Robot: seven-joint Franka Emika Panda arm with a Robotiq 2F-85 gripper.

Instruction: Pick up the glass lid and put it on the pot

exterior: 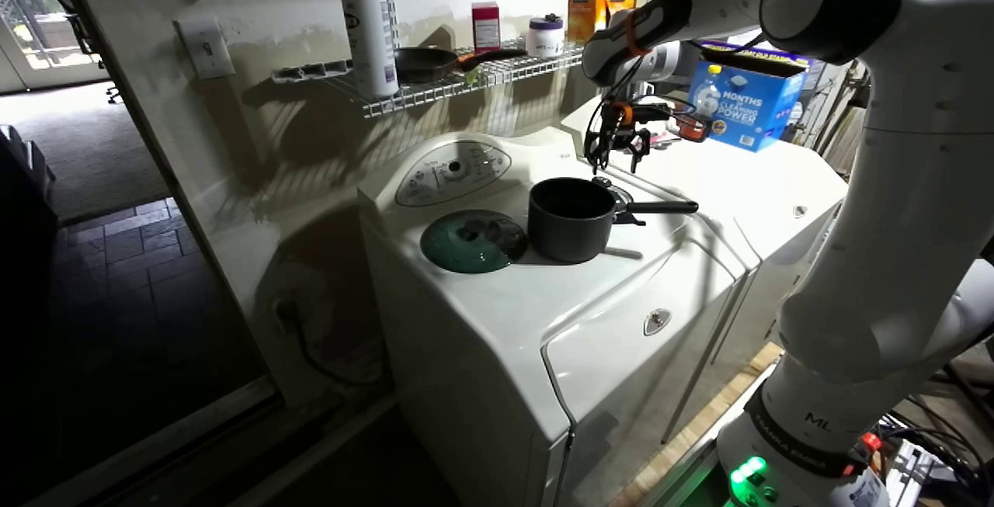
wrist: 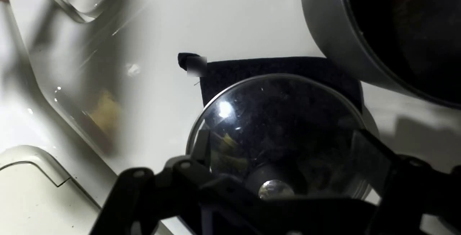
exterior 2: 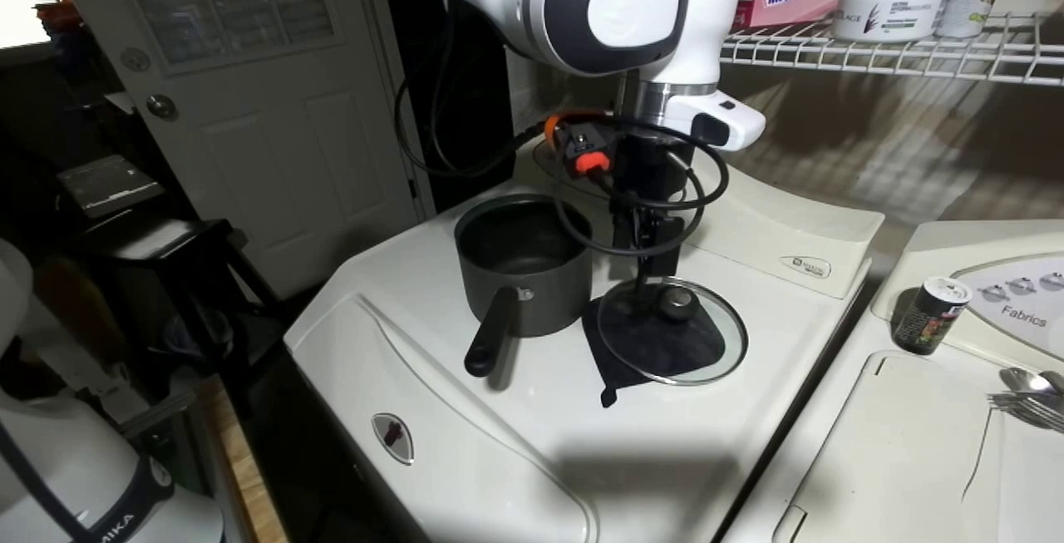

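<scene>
A clear glass lid (exterior 2: 657,356) with a metal rim and knob lies on a dark cloth (exterior 2: 600,342); it also shows in the wrist view (wrist: 284,100). In an exterior view, only part of this lid (exterior: 622,195) shows behind the pot. The black pot (exterior: 571,229) stands beside the lid, long handle out to the side; it also shows in both other views (exterior 2: 529,298) (wrist: 329,30). A dark greenish round disc (exterior: 466,247) lies beside the pot. My gripper (wrist: 282,139) is open over the lid, fingers spread above its knob, not touching it. It is low over the lid (exterior: 617,168).
The pot and lid share a white machine top (exterior: 505,289) with a raised back panel. A wire shelf (exterior: 435,92) with a bottle (exterior: 369,33) and a pan (exterior: 423,63) hangs behind. A small can (exterior 2: 931,316), cutlery (exterior 2: 1031,397) and a blue box (exterior: 749,107) stand on the adjacent machine.
</scene>
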